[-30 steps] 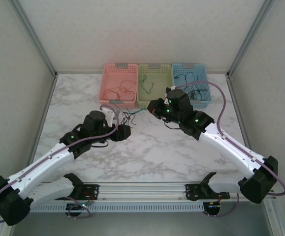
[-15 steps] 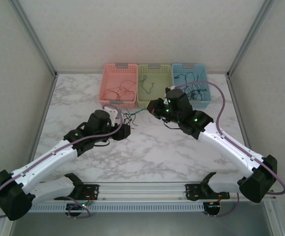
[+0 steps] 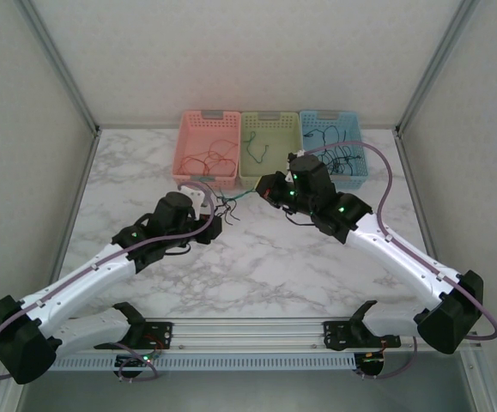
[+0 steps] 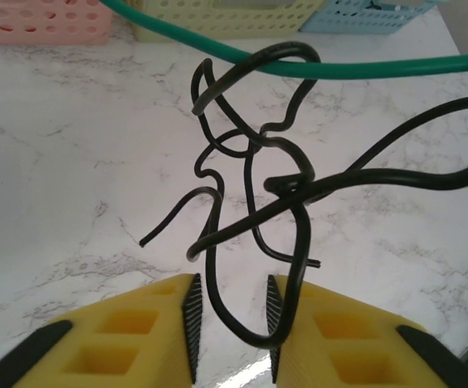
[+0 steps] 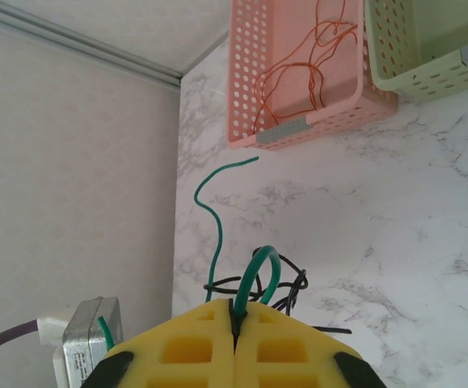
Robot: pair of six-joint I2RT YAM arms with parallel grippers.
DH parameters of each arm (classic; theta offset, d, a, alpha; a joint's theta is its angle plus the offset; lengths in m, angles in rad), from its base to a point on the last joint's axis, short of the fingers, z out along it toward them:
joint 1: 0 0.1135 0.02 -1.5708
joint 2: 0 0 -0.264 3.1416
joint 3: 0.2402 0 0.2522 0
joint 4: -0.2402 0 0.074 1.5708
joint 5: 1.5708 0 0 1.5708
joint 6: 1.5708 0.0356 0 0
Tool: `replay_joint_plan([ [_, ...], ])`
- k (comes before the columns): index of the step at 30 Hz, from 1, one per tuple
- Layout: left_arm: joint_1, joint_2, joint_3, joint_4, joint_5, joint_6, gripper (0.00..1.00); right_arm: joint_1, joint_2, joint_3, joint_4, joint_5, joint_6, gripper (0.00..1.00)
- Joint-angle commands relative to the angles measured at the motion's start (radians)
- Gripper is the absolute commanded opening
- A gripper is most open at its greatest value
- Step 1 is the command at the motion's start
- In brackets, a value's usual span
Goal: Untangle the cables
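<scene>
The left hand (image 4: 229,319) stands narrowly parted around a hanging loop of the black cables (image 4: 288,184), knotted above the bench (image 3: 257,257) near its far edge. The right hand (image 5: 235,323) is pinched tight on the green cable (image 5: 264,251).

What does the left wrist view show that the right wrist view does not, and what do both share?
Left wrist view: the left gripper, open, with a loop of the black cables between its fingers, and an edge of the blue basket. Right wrist view: the right gripper shut on the green cable, and red cables in the pink basket. Both: green cable, black cables, pink basket, marble table.
</scene>
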Motion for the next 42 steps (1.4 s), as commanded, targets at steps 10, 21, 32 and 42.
replay_joint_plan([
  [10, -0.009, -0.081, 0.019, -0.09, -0.07, -0.007, 0.0, -0.034, -0.05, 0.019, -0.055, 0.079, -0.085, 0.0],
  [21, -0.009, -0.277, 0.096, -0.368, -0.14, -0.077, 0.0, -0.33, -0.148, -0.057, -0.181, 0.312, -0.312, 0.0],
  [32, -0.009, -0.365, 0.159, -0.511, -0.236, -0.063, 0.0, -0.549, -0.181, -0.145, -0.066, 0.06, -0.363, 0.0],
  [42, -0.009, -0.354, 0.159, -0.505, -0.212, -0.063, 0.0, -0.548, 0.036, 0.067, -0.002, -0.026, -0.372, 0.0],
])
